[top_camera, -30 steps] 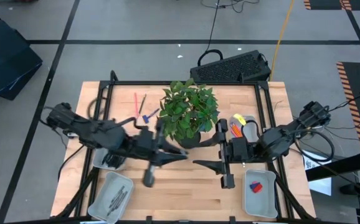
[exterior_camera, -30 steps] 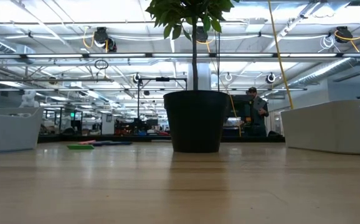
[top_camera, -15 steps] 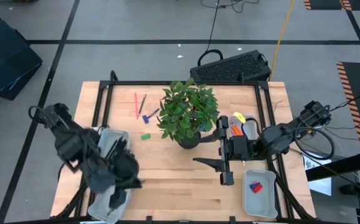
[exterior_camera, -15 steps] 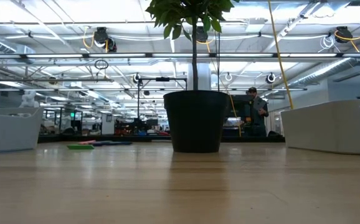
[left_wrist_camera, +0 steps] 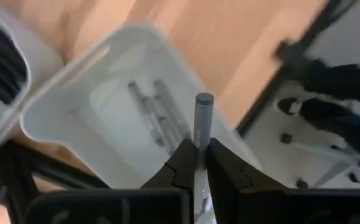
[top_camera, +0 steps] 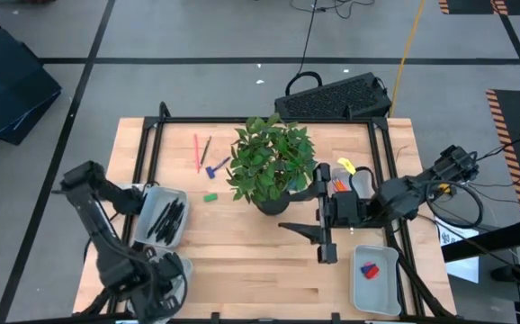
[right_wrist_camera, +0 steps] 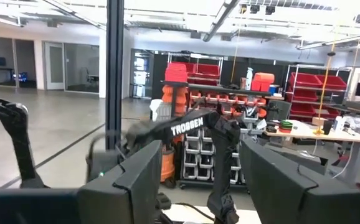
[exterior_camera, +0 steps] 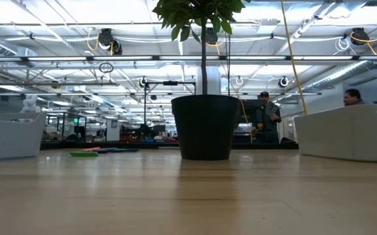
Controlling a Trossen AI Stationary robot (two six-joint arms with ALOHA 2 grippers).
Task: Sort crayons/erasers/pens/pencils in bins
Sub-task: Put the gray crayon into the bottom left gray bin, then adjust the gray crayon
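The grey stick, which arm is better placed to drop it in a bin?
The left arm. Its pincer already grips the grey stick right above a bin; the right pincer is open and empty, mid-table.

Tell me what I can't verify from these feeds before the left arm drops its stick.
- Slim grey stick in the left gripper: motion blur hides whether it is a pen or pencil.
- Pale grey plastic bin below: contents smeared in the left wrist view, covered by the arm from above.
- Low view: neither arm shows.
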